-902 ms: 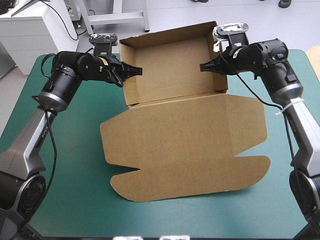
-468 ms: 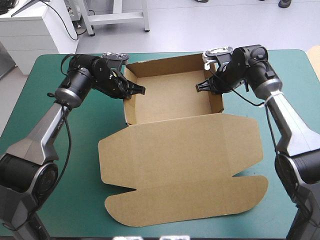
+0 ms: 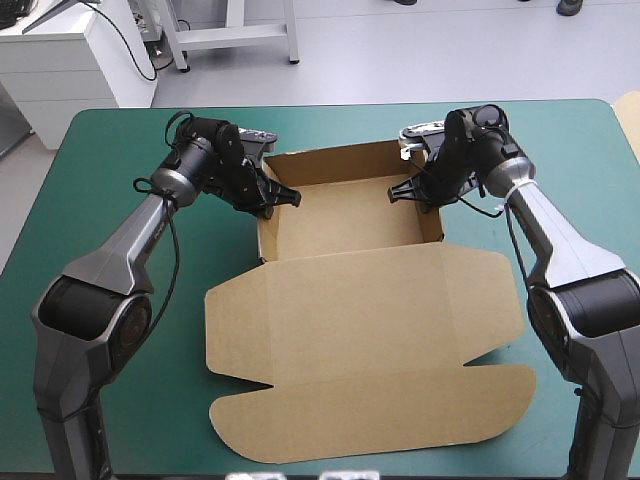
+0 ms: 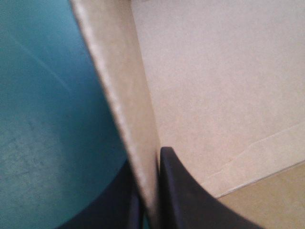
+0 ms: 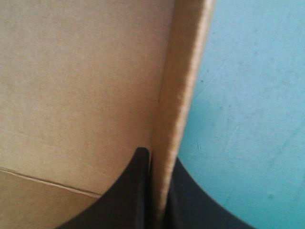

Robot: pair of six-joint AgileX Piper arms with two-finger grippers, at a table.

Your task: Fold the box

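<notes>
The box [image 3: 360, 310] sits mid-table, with its tray toward the far edge, walls raised, and its lid lying flat toward the near edge. The left gripper [image 3: 274, 198] is pinched on the tray's left wall [image 4: 125, 95], one black finger inside and one outside. The right gripper [image 3: 404, 189] is clamped the same way on the right wall [image 5: 183, 71].

The main risk, as I judge it, is uneven pulling. If one arm lifts or shifts more than the other, the tray could twist out of square, or the board could crease where the fingers bite. Both grips take only a thin sheet of board (not much to hold), so a wall could slip free and splay outward. Dragging the tray toward the far edge might also make the flat lid catch and buckle along its fold.

The teal-green cover [image 3: 120, 300] looks smooth and level. There is bare space to the left and right of the box, and a narrower strip at the near edge beyond the lid's rounded flaps.
</notes>
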